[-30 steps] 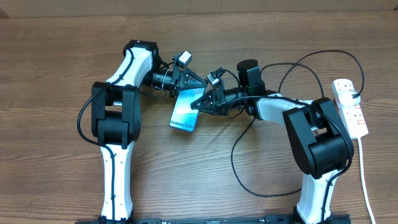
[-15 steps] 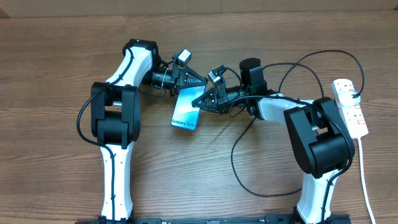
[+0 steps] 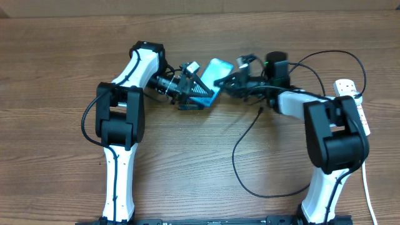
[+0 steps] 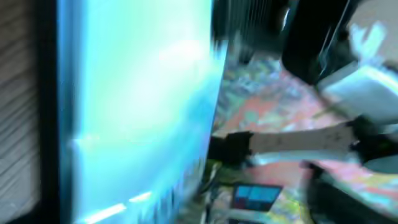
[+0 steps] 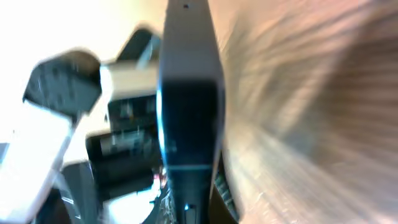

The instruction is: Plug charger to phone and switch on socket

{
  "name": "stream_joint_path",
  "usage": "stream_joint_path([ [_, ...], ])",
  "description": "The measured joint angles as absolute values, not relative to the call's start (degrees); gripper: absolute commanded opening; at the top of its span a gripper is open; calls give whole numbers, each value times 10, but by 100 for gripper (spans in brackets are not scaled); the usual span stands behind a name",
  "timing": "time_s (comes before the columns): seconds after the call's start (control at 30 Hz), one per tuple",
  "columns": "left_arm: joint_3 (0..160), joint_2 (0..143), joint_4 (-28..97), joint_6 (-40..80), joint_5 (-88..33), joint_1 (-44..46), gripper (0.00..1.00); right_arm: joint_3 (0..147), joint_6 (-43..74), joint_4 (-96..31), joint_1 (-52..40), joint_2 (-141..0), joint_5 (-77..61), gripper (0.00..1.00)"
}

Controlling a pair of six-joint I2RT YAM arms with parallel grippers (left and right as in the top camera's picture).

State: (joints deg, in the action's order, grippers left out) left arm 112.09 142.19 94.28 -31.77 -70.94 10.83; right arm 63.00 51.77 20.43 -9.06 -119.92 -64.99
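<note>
Progress check: I'd call this mid-task, nothing finished that I can confirm. The phone (image 3: pixel 217 67) sits around 12 o'clock on the counter (image 3: pixel 62 62). It's tilted with the lit screen facing up and left, wedged between the two arms' tools and looking propped up rather than lying flat.

The left tool (image 3: pixel 195 90) is at the phone's lower-left end. Its wrist cam is nothing but blurry glowing screen, so I honestly can't tell whether it's gripping the phone or standing open beside it. The right tool (image 3: pixel 230 80) is closed tight and sits right at the phone's 3 o'clock side. Its cam stares straight down the phone's dark edge, all smeared, so whether it's pinching anything is a cannot-tell.

The charger (image 3: pixel 236 156) is easy to follow as a cable. It loops from near the right tool down toward 5 o'clock on the counter, with another arc up by 1 o'clock. The connector tip, though? Lost somewhere in the clutter by the right tool. I can't say it's in the port, so I'd count plugging in as not confirmed.

The socket (image 3: pixel 345 87) is way over at 3 o'clock, partly behind the right arm and well apart from both tools. Its switches are too small to read, and I'd guess that step hasn't been done yet.

Containers: no bins, trays or boxes here, so nothing to report.
</note>
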Motion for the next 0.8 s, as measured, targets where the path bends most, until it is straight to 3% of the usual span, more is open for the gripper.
stream_joint_path([
  [0.03,1121,1422,940,-319,-706,110,4,630,519,204,-90,-1200,-644,4],
  [0.27,1115,1423,938,-317,-689,100,6,637,517,213,-95,-1201,-651,4],
  [0.3,1114,1423,937,-317,-690,100,22,638,516,210,-95,-1201,-651,4],
  [0.37,1114,1423,933,-318,-686,101,71,639,519,201,-95,-1201,-651,4],
  [0.4,1114,1423,930,-317,-683,102,84,639,521,198,-96,-1201,-651,4],
  [0.43,1114,1423,929,-317,-683,104,89,639,522,190,-99,-1201,-652,4],
  [0.67,1114,1423,916,-317,-683,105,87,639,523,184,-110,-1205,-694,4],
  [0.8,1114,1423,914,-316,-683,105,59,639,524,179,-110,-1205,-718,4],
])
